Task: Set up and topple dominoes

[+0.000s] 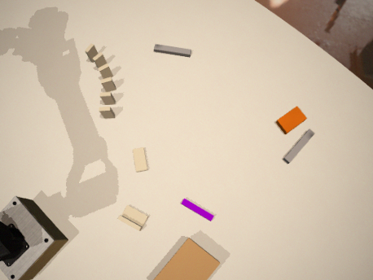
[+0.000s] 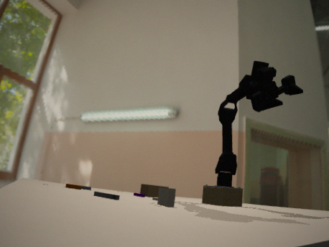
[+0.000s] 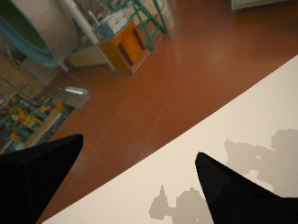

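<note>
Gripper [image 2: 284,98] [image 3: 141,149]: two fingers, wide apart, holding nothing, high above the table [image 1: 228,171] [image 2: 118,222] [image 3: 260,120]
Standing dominoes [image 1: 107,98] [image 2: 167,197]: six, curved row
Flat domino [image 1: 140,159]: one, beyond the row's near end
Grey bars [image 1: 173,50] [image 2: 106,195]: two
Orange block [image 1: 291,120] [image 2: 73,187]: one
Purple bar [image 1: 197,209] [image 2: 139,194]: one

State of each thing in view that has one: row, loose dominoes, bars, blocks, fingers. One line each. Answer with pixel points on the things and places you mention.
domino row [image 1: 107,85]: six upright, spaced, curved line
single loose domino [image 1: 140,159]: lying flat
pair of loose dominoes [image 1: 136,215]: down, one overlapping the other
purple bar [image 1: 197,209] [image 2: 139,194]: lying down
two gray bars [image 1: 173,50]: lying down, apart
orange block [image 1: 291,120] [image 2: 73,186]: lying flat
fingers: open, nothing between them
</note>
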{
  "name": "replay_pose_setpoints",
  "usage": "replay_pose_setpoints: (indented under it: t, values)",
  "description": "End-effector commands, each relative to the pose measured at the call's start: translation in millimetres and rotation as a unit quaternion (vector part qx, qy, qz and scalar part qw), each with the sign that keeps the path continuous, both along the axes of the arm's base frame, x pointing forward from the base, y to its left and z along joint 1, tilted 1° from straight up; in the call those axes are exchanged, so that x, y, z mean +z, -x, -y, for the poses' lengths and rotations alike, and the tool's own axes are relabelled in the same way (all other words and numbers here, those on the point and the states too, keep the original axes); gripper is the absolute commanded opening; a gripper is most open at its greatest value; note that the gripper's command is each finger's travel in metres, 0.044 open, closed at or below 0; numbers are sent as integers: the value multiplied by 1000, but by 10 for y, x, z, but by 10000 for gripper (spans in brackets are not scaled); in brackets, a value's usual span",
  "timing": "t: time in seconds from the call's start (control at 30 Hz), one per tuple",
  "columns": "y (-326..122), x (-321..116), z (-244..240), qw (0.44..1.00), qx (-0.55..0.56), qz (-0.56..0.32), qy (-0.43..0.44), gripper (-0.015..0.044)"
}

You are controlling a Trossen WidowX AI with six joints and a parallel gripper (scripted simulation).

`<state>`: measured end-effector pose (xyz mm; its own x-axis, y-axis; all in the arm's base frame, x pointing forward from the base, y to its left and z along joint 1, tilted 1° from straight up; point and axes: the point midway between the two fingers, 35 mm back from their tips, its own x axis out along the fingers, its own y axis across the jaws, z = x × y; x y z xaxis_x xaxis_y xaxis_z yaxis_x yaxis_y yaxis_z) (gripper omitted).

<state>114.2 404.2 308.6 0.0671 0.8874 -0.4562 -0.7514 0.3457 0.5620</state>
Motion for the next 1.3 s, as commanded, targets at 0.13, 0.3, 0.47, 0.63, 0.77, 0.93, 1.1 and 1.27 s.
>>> replay_pose_setpoints:
  t: [0.13,0.3,0.47,0.63,0.77,0.93,1.1,1.27]
  values:
    - [-1078,-597,483,987,-72,87,118,440]
    - [-1620,-1005,974,966,-80,131,208,440]
    - [-2058,-1413,1608,940,-80,144,300,440]
    - [-2345,-1818,2371,912,-76,124,383,440]
    - [-2414,-2121,2987,891,-62,91,441,440]
    - [-2352,-2449,3657,866,-16,44,499,440]
    - [-2255,-2653,4153,853,52,20,519,440]
    - [-2233,-2680,4237,852,63,17,520,440]
